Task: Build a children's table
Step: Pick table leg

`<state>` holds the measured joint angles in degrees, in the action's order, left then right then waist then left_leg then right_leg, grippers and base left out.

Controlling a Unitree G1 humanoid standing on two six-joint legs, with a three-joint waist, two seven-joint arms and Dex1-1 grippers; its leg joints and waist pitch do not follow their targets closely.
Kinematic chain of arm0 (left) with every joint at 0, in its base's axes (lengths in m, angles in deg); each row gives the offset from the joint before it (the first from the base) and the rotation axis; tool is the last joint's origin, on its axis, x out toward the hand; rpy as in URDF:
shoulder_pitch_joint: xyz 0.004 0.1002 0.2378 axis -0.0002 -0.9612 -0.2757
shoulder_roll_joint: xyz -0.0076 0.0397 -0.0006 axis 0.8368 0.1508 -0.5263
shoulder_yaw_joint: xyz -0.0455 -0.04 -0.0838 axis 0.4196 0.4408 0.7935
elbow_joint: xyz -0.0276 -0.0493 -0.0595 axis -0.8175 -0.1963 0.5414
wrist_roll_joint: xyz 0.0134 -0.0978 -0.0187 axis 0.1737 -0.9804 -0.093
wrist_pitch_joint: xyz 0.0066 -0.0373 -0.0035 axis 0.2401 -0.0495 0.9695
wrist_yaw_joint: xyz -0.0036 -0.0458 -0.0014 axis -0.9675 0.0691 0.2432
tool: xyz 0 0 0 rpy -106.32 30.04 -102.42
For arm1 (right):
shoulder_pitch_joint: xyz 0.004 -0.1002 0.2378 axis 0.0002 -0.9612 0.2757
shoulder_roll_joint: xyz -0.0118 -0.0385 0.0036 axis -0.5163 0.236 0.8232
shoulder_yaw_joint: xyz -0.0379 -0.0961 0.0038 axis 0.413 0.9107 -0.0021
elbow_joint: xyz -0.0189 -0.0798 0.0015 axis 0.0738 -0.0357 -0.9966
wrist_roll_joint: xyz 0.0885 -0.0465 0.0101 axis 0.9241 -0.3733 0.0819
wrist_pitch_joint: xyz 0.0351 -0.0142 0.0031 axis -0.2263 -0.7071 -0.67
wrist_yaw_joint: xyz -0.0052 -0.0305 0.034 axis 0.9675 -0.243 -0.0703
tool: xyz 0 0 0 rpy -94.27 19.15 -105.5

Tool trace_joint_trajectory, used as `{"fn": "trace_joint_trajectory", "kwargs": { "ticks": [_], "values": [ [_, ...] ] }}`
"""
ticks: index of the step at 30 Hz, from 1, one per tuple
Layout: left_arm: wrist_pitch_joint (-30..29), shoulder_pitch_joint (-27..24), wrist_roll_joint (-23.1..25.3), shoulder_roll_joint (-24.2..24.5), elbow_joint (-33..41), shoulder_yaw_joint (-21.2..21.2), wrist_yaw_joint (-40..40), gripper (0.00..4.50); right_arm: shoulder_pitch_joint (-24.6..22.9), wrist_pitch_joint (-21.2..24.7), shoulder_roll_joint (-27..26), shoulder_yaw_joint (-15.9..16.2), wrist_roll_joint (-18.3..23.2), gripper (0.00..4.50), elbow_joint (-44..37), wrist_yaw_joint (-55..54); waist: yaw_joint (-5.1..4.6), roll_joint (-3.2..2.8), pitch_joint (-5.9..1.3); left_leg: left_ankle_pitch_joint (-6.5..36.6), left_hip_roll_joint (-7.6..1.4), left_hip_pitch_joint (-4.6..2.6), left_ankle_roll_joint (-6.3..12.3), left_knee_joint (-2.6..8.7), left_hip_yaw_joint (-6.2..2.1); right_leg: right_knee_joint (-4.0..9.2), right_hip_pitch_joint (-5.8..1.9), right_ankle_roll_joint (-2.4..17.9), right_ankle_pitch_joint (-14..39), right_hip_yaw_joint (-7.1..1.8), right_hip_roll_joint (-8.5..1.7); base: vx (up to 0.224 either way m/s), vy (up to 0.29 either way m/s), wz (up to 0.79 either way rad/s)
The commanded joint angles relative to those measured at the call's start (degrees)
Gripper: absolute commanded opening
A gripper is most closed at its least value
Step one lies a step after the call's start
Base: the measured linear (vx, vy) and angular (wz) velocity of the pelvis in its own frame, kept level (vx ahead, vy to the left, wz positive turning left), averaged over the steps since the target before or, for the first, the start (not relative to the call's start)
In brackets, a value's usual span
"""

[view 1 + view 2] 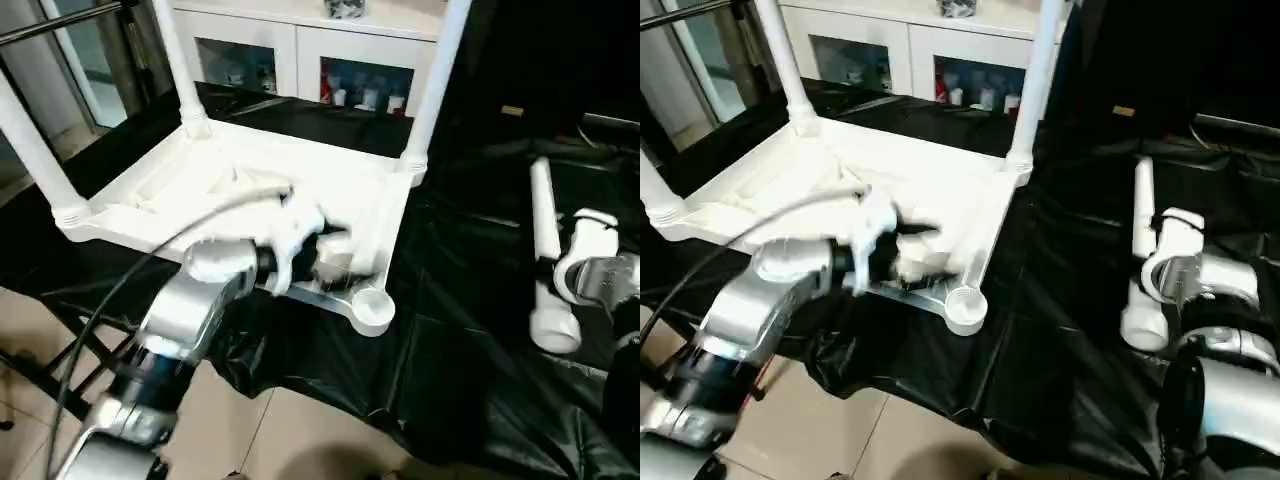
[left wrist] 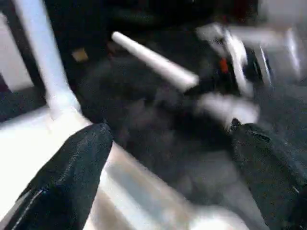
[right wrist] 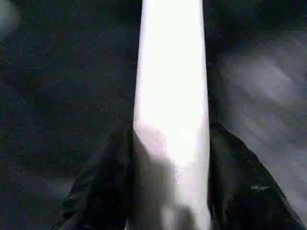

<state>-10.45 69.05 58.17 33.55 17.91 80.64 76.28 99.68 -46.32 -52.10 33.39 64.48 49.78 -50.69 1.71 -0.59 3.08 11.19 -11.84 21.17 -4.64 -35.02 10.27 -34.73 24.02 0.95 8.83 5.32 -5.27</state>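
Observation:
The white tabletop (image 1: 250, 170) lies upside down on a black sheet, with three white legs standing in its corner sockets: one at the near left (image 1: 30, 150), one at the far left (image 1: 180, 70) and one at the far right (image 1: 432, 90). The near right socket (image 1: 372, 305) holds nothing. My left gripper (image 1: 335, 255) hovers over the tabletop's edge beside that socket, open, its fingers (image 2: 72, 167) wide apart. The fourth leg (image 1: 545, 250) lies on the sheet to the right. My right gripper (image 3: 170, 201) is shut on this leg (image 3: 170, 96), one black finger pressed to each side.
The black sheet (image 1: 450, 340) covers the work surface and drapes over its near edge onto a tiled floor (image 1: 260, 430). A white glass-fronted cabinet (image 1: 300, 50) stands close behind the tabletop. A black cable (image 1: 130, 270) runs along my left forearm.

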Motion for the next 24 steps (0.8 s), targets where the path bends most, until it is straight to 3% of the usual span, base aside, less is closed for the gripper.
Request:
{"fn": "trace_joint_trajectory", "kwargs": {
  "ticks": [1, 2, 4, 5, 6, 8, 11, 15, 20, 24],
  "values": [
    [-2.6, 2.2, -3.0, -2.0, -0.7, 2.2, -2.8, 4.5, -0.5, -5.2, -1.7, -2.4, 6.2, 1.8, -7.7, 7.9, 0.35, 1.06, -4.46, 8.7, -0.14, 0.15, 5.13, 3.15, 0.53, 4.44, -4.05, 10.1, 16.1, -1.84, -1.98, 0.0, 0.0, 0.0],
    [-3.7, 3.2, -4.0, -3.0, -1.1, 3.2, -3.7, 4.5, -1.7, -5.0, -2.7, -2.7, 8.3, 1.8, -10.8, 11.3, 0.52, 1.01, -4.52, 7.4, -0.3, 0.28, 5.7, 3.24, 0.23, 4.25, -4.1, 10.8, 15.5, -1.78, -2.06, 0.0, 0.0, 0.0],
    [-5.4, 4.5, -5.4, -4.3, -1.8, 4.5, -4.9, 4.5, -3.3, -3.6, -3.9, -2.8, 11.2, 1.8, -14.9, 15.0, 0.79, 0.92, -4.38, 7.1, -0.23, -0.04, 6.57, 3.12, 0.56, 4.45, -3.9, 11.4, 14.7, -1.95, -1.82, 0.0, 0.0, 0.0],
    [-6.2, 5.3, -6.1, -4.9, -2.2, 5.2, -5.6, 4.5, -4.2, -2.5, -4.6, -2.8, 12.9, 1.8, -17.3, 16.8, 0.94, 0.69, -4.53, 6.2, -0.38, 0.05, 6.76, 3.28, 0.21, 4.16, -4.05, 11.8, 14.0, -1.83, -1.9, 0.0, 0.0, 0.0],
    [-7.2, 6.4, -6.9, -5.8, -2.9, 6.2, -6.6, 4.5, -5.4, -0.9, -5.5, -2.7, 15.3, 1.8, -20.7, 19.2, 0.95, 0.74, -4.38, 6.4, -0.14, 0.02, 6.97, 3.19, 0.49, 4.39, -4.03, 11.6, 13.9, -1.88, -1.64, 0.0, 0.0, 0.0],
    [-8.0, 7.9, -7.2, -6.3, -4.1, 7.0, -7.9, 4.5, -7.0, 1.5, -6.6, -2.7, 18.9, 1.79, -25.1, 21.9, 1.28, 0.66, -4.52, 5.8, -0.34, 0.01, 7.28, 3.35, 0.12, 4.24, -4.11, 11.8, 13.3, -1.78, -1.76, 0.0, 0.0, 0.0],
    [-8.4, 9.2, -7.5, -6.9, -5.3, 8.0, -9.2, 4.5, -8.5, 3.0, -7.7, -2.6, 22.2, 1.79, -29.0, 24.0, 1.54, 0.64, -4.47, 6.5, -0.41, -0.11, 6.6, 3.47, 0.08, 4.51, -4.04, 11.4, 14.8, -1.78, -1.94, 0.0, 0.0, 0.0],
    [-11.3, 11.8, -12.6, -9.3, -6.8, 12.9, -13.2, 4.5, -13.1, 4.4, -9.3, 0.0, 27.1, 1.79, -37.2, 29.0, 2.18, 0.81, -4.39, 6.9, -0.49, -0.08, 5.72, 3.57, 0.03, 4.62, -4.06, 10.7, 16.1, -1.82, -2.21, 0.0, 0.0, 0.0],
    [-17.2, 15.6, -18.7, -12.1, -10.3, 19.0, -17.5, 4.5, -16.2, 7.2, -9.4, 4.2, 27.1, 1.79, -41.5, 31.5, 2.47, 0.88, -4.24, 6.8, -0.25, -0.05, 4.99, 3.59, 0.0, 5.09, -3.9, 9.1, 19.0, -1.69, -2.18, 0.0, 0.0, 0.0],
    [-18.5, 15.9, -20.5, -13.5, -10.4, 19.4, -17.7, 4.5, -17.1, 7.6, -9.3, 7.7, 25.7, 1.79, -42.4, 32.5, 2.48, 0.88, -4.31, 6.0, -0.35, 0.16, 4.77, 3.69, -0.17, 5.1, -3.98, 8.8, 18.6, -1.69, -2.31, 0.0, 0.0, 0.0]
  ]
}}
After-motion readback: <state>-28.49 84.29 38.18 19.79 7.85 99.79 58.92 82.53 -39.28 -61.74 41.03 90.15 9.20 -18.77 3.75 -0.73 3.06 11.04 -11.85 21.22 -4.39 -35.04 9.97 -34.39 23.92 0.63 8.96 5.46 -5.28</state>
